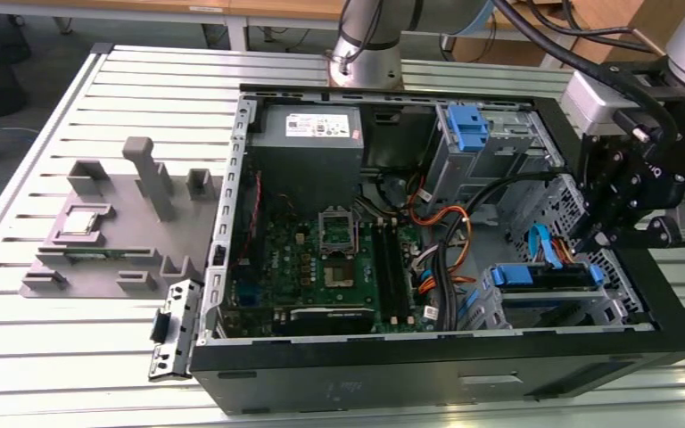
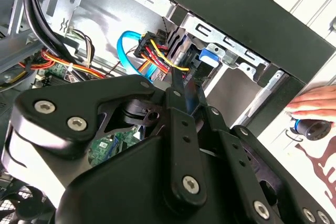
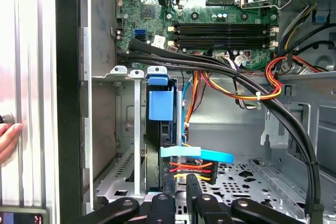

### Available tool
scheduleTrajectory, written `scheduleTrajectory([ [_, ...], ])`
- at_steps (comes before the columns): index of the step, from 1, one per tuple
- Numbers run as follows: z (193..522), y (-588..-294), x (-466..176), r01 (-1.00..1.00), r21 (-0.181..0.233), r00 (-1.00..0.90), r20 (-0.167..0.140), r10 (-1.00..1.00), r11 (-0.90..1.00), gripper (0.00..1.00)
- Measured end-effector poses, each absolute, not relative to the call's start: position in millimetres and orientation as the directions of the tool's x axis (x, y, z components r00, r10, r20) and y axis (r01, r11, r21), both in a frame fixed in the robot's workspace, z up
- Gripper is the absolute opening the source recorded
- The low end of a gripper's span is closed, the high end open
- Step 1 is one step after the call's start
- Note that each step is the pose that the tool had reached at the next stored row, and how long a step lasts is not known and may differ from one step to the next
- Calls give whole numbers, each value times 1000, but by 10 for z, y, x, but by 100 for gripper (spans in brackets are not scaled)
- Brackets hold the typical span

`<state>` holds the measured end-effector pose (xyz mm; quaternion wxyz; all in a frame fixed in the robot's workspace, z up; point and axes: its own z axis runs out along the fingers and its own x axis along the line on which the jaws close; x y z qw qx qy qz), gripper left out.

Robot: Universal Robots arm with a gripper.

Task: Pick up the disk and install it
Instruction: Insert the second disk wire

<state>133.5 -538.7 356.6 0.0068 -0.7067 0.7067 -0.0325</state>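
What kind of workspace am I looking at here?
Probably a robotics lab bench for computer assembly: an open black desktop computer case lies on a slotted aluminium table, beside a grey plastic parts fixture, with wooden desks behind.

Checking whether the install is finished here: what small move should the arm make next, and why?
Probably a short, straight retreat from the bay. The disk already stands in its cage slot with cables at its end. The gripper hovers right beside those cables, so backing straight off seems least likely to snag them.
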Motion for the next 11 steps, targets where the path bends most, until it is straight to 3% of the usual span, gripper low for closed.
scheduleTrajectory([
  [3, 3566, -5387, 1335, -998, -56, -1, 36, -999, -1, 22],
  [5, 3566, -5387, 1335, -998, -56, -1, 36, -999, -1, 10],
  [11, 3566, -5387, 1335, -998, -56, -1, 37, -999, -1, 10],
])
